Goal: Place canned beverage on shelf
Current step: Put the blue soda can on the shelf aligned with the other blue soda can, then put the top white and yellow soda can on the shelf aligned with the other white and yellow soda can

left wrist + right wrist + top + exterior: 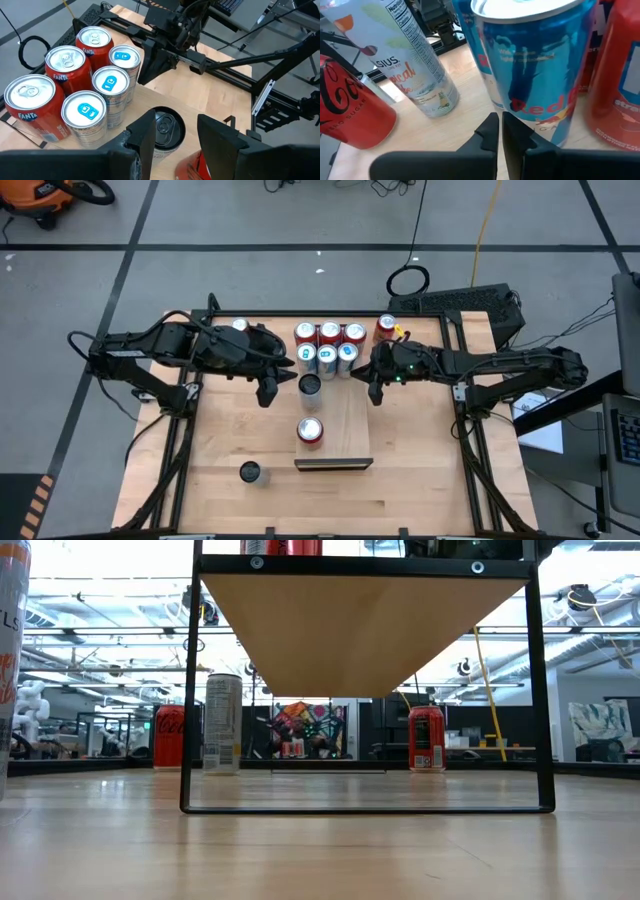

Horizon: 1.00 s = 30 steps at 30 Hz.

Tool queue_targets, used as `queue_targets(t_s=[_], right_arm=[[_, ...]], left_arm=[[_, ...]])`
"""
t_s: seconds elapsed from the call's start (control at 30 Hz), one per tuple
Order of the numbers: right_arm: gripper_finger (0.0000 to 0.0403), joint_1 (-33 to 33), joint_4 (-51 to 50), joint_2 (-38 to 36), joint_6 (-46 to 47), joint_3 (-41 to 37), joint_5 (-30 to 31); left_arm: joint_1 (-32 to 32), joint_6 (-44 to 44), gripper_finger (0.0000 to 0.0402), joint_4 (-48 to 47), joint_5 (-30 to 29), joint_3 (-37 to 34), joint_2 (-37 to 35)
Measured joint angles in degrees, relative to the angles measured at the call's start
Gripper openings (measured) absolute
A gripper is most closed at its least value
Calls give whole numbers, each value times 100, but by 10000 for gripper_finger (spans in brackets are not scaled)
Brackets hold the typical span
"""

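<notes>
Cans are standing in two places: a six-pack cluster (328, 345) at the shelf's (352, 430) far end, plus a dark can (310, 386) and a red can (310, 430) further along the board. The left pincer (267, 391) is hovering just beside the dark can with its fingers partly spread; they seem to be empty, the can showing between them but lower down. The right pincer (374, 392) is waiting on the cluster's other side, pressed together and empty. Several cans are sitting on the bench (215, 480) off the shelf, so stocking looks mostly done, with those apparently left to place.
</notes>
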Motion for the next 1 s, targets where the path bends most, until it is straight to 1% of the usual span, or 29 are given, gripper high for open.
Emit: queue_targets(t_s=[0.07,0.17,0.3,0.4,0.5,0.6,0.7,0.8,1.0], right_arm=[[0,9,0,0,86,0,-43],[0,22,0,0,202,0,-452],[0,41,-14,-88,737,-4,-996],[0,101,-196,-248,1010,79,-1180],[0,169,-474,-438,1032,344,-1194],[0,186,-1158,-551,888,804,-1155],[0,188,-2251,-557,656,1382,-900],[0,186,-3105,-562,514,1951,-713],[0,184,-4404,-560,636,2901,-415]], left_arm=[[0,-1,148,0,0,0,0],[0,-5,148,0,0,-1,0],[0,-3,148,0,-1,-1,0],[0,19,148,0,-16,-1,0],[6,90,148,-2,-39,-1,0],[7,225,148,-4,-55,-1,0],[7,345,148,2,-166,-1,0],[7,539,148,139,-341,-3,-45],[108,1330,148,211,-407,-3,-288]])
